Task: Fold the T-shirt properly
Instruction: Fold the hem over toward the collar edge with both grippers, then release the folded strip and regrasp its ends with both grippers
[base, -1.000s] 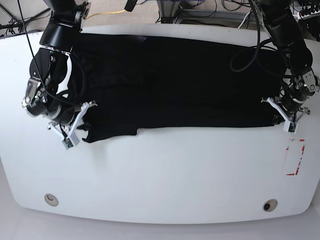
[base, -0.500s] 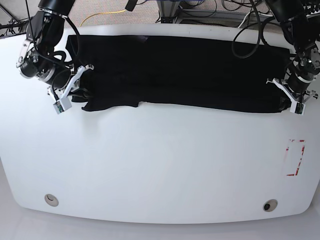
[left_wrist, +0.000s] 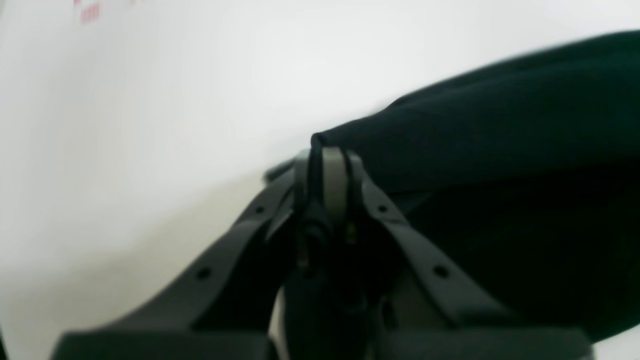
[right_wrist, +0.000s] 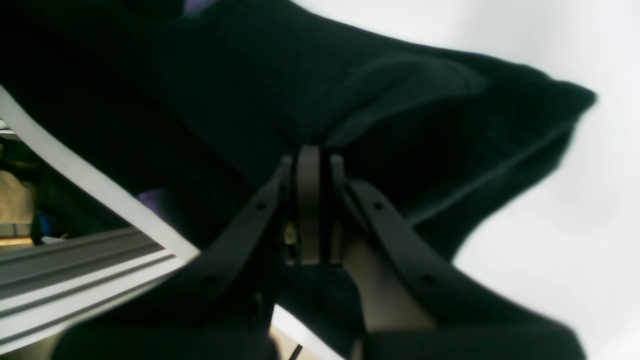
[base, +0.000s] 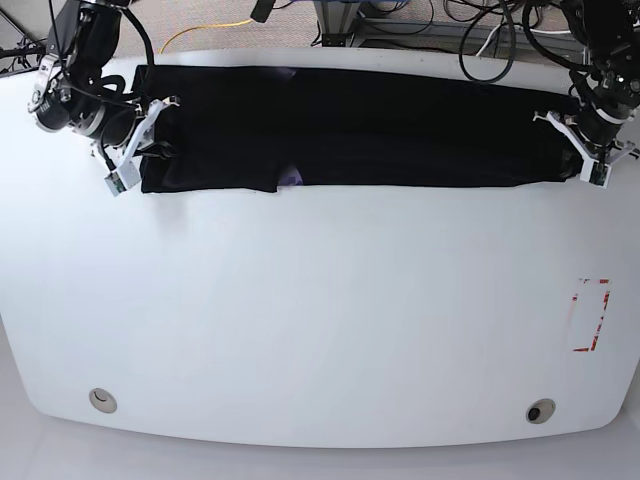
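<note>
The black T-shirt (base: 360, 130) lies as a long, narrow folded band along the far side of the white table (base: 320, 320). A small purple patch (base: 291, 178) peeks out at its near edge. My right gripper (base: 156, 150) is at the band's left end, shut on a bunched fold of the T-shirt (right_wrist: 400, 100), its fingertips (right_wrist: 309, 160) pressed together. My left gripper (base: 567, 150) is at the right end, shut on the cloth's corner (left_wrist: 450, 130), fingertips (left_wrist: 334, 165) closed over the hem.
A red-outlined rectangle mark (base: 590, 315) sits near the table's right edge. Two round holes (base: 100, 400) (base: 540, 411) lie near the front edge. Cables and a metal frame (base: 350, 25) stand behind the far edge. The table's rim (right_wrist: 100, 200) shows beneath the right gripper.
Both grippers have moved toward the far edge, carrying the shirt's near edge back. The black band is narrower and lies farther back, and the purple patch now shows.
</note>
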